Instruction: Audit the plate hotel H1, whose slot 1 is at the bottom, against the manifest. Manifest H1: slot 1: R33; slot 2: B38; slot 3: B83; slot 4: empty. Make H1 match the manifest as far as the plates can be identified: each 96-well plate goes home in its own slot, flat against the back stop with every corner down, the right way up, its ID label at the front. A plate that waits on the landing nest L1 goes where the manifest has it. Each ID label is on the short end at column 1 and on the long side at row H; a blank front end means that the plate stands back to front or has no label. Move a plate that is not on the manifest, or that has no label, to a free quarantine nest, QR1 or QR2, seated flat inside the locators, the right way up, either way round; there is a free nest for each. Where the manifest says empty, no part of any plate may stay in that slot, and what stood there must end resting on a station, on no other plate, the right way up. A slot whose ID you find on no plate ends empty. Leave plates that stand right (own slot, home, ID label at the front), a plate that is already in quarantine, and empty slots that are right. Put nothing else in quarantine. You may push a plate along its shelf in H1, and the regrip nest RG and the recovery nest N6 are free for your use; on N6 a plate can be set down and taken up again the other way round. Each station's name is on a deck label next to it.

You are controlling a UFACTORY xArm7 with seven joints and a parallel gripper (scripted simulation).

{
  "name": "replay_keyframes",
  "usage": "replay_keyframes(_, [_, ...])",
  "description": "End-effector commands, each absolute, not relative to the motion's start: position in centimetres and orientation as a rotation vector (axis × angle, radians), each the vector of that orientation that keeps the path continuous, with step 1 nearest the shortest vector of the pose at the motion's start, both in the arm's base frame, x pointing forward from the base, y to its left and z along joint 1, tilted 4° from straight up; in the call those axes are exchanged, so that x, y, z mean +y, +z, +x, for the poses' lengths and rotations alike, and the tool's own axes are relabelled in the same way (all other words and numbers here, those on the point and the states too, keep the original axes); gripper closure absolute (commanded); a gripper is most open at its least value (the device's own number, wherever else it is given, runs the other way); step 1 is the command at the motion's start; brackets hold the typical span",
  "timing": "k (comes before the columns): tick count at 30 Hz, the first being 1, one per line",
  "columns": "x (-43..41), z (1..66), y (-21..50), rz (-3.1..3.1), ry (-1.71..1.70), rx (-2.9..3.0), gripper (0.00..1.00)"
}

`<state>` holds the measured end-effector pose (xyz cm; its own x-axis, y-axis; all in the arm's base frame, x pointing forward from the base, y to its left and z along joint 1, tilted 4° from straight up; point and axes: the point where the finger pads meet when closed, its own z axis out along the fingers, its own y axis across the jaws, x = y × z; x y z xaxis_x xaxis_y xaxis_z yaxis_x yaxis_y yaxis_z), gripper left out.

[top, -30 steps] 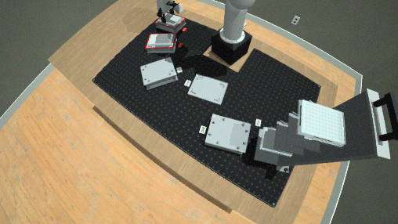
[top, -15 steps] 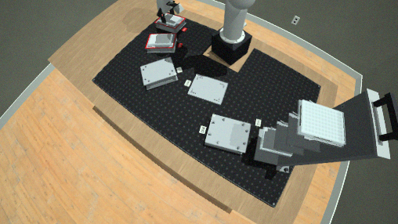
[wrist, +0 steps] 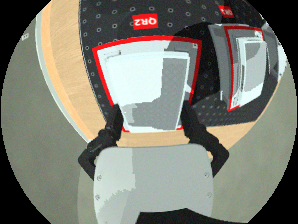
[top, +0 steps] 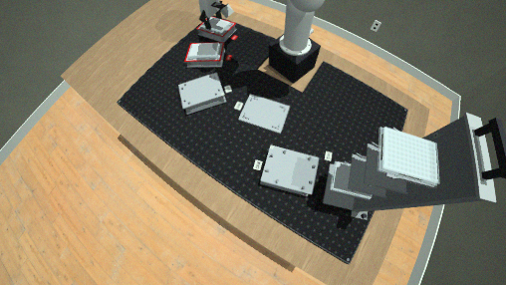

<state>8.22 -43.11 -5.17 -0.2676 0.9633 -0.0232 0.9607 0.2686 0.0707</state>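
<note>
My gripper [top: 214,15] is closed on a plate at the far back left of the deck, over the farther red-framed quarantine nest [top: 216,29]. In the wrist view the closed fingers hold either side of a pale plate [wrist: 148,90] that shows inside the red frame. The nearer quarantine nest [top: 205,53] also holds a plate; it shows at the right of the wrist view [wrist: 249,66]. The plate hotel H1 [top: 393,171] stands at the right, with a white 96-well plate [top: 409,155] on its top shelf. The lower shelves are largely hidden from above.
Three grey nests lie on the black mat: one at the left [top: 201,92], one in the middle [top: 264,113], one next to the hotel [top: 290,169]. The arm's base [top: 295,52] stands at the back. A red deck label [wrist: 145,20] lies to the right of the far nest.
</note>
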Motion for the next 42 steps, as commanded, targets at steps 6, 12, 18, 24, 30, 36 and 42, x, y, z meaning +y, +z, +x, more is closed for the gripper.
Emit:
replay_keyframes(6, [-43.3,8.2,-5.0,1.862,0.061,2.450,0.00])
replay_keyframes(12, [-43.3,8.1,-4.1,1.862,0.062,2.450,0.00])
replay_keyframes(18, [-43.3,8.1,-3.1,1.862,0.062,2.450,0.00])
replay_keyframes(24, [-43.2,8.0,-2.4,1.862,0.062,2.450,0.00])
replay_keyframes(30, [-43.2,7.9,-1.4,1.861,0.062,2.450,0.00])
replay_keyframes(36, [-43.2,7.9,-0.4,1.861,0.062,2.450,0.00])
replay_keyframes(42, [-43.2,7.8,0.3,1.861,0.062,2.450,0.00])
